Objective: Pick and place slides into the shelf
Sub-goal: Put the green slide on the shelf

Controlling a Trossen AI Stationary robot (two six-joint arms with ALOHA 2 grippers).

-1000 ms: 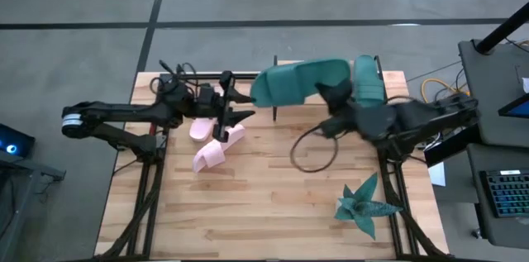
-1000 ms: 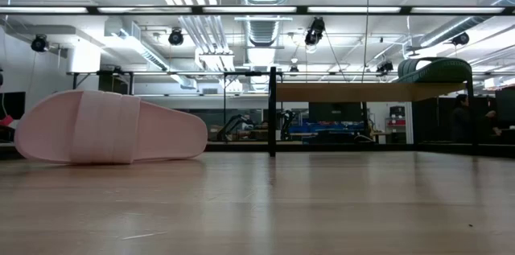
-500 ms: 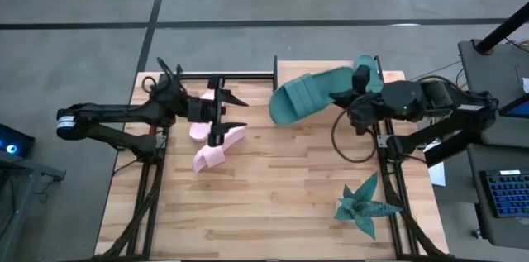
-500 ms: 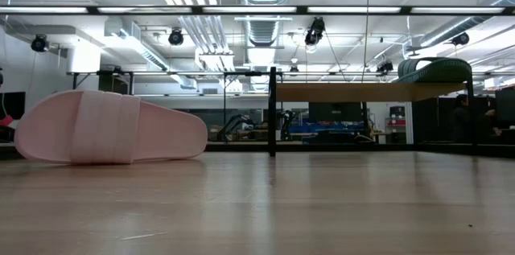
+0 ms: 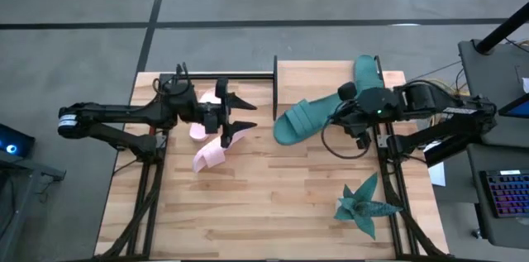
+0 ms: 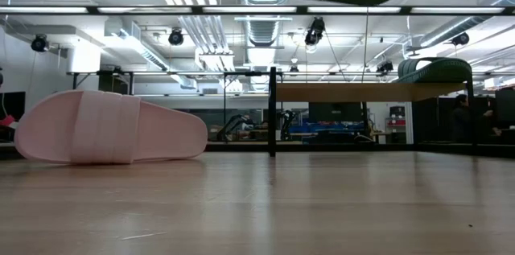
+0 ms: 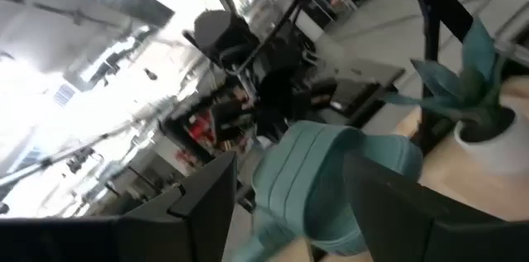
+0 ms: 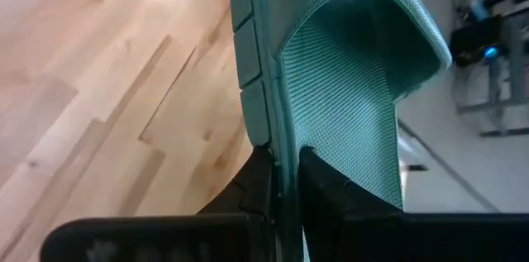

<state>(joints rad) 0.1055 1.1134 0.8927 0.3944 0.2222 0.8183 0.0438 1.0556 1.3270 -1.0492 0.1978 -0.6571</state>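
The right gripper point(image 5: 347, 107) pinches the edge of a teal slide point(image 5: 302, 119), its fingers point(image 8: 258, 181) pressed on the sole, holding it raised over the counter point(image 5: 273, 204) just in front of the shelf point(image 5: 318, 72). A second teal slide point(image 5: 368, 73) lies on the shelf's right end. The left gripper point(image 5: 240, 117) is partly open and holds nothing, poised above two pink slides point(image 5: 216, 148) on the counter near its left rear corner. A teal star plant point(image 5: 364, 206) stands by the front right corner.
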